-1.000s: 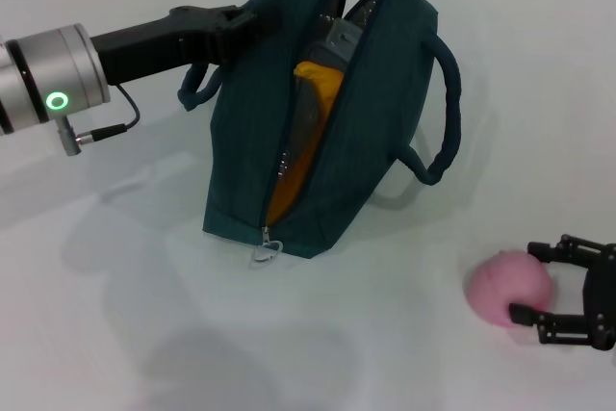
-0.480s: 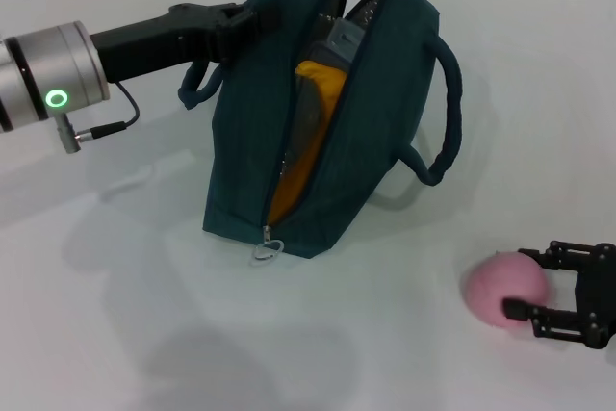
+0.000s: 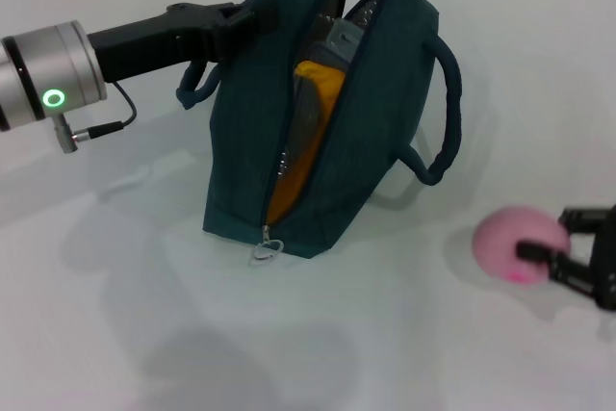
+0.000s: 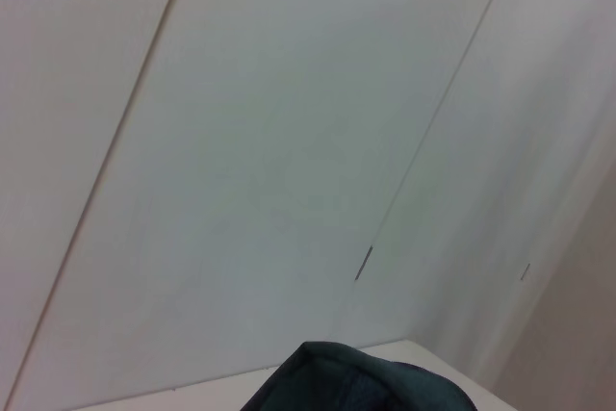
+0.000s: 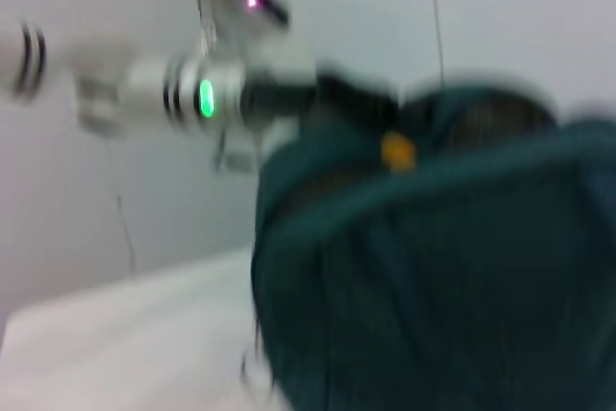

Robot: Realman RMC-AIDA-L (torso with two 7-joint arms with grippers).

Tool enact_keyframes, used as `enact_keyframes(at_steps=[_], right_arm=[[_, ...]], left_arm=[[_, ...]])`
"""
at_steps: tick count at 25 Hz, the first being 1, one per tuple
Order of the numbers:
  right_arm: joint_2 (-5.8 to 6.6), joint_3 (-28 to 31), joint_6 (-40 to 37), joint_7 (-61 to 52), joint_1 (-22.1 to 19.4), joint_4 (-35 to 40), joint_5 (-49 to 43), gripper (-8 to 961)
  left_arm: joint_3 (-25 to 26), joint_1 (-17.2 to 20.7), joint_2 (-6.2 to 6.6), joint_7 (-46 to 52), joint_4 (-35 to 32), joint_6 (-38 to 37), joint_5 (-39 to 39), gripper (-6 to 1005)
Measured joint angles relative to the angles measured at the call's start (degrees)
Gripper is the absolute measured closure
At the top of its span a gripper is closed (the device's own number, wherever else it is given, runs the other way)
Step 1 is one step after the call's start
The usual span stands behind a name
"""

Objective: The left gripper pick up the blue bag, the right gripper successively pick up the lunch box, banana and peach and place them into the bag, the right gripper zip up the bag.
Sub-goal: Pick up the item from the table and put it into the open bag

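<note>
Peach (image 3: 518,243): pink, round, low at the right side of the white table (image 3: 115,315), well apart from the bag. Right gripper (image 3: 568,249) reaches in from the right edge, its black fingers (image 3: 539,253) still closing on the peach's near and far sides. Whether the peach rests on the surface or is just clear of it is hard to judge from the head view.

Blue bag (image 3: 327,113): stands upright at centre, zipper open along the top, mouth gaping. Inside, a yellow-orange shape, likely the banana (image 3: 310,132), with a grey-blue edge above it. Metal ring pull (image 3: 267,251) hangs at the bag's lower front end. One rope handle (image 3: 445,108) loops out on the right.

Left gripper (image 3: 231,26): comes in from the left, pinching the bag's upper left edge and holding it open. Green ring (image 3: 56,98) is lit on the silver wrist.
</note>
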State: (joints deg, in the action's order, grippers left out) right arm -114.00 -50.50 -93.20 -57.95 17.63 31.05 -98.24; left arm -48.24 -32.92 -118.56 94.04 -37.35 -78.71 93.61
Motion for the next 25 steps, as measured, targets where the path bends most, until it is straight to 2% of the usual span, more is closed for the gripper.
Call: enact_keyframes(at_steps=[5,8,10,13,17,21,25], right_arm=[[-0.57,-0.13,-5.98,1.93,0.21,-0.03,12.56,651],[-0.95,-0.48,-8.21,1.1,2.52,-0.34,19.25,691],[-1.08,-0.4,-8.26,-1.52,5.47,-0.24,22.02,707],[-1.12,-0.08,-5.91,-6.54,9.58,0.3,22.86,715],[-1.21,-1.05,2.68,-13.54,14.81,2.62,22.46,715],[-1.23,-7.09,7.03,-17.14,19.07,3.92,21.45,714],[-1.27,-12.33,6.74,-18.06,20.13,6.14,21.38,714]], left_arm=[[0.08,0.1,-0.26,-1.18,-0.12,-0.22,0.0,958],[-0.02,-0.01,-0.54,-1.57,-0.18,-0.43,-0.66,958],[-0.09,0.09,-0.57,-1.74,-0.22,-1.1,-1.94,958],[-0.07,0.35,-0.4,-1.91,-0.22,-2.7,-3.66,958],[-0.3,0.17,-0.27,-1.92,0.0,-3.19,-4.01,958],[-0.31,0.04,-0.23,-2.01,0.16,-3.21,-3.87,958],[-0.22,0.05,-0.23,-2.03,0.18,-3.19,-3.85,958]])
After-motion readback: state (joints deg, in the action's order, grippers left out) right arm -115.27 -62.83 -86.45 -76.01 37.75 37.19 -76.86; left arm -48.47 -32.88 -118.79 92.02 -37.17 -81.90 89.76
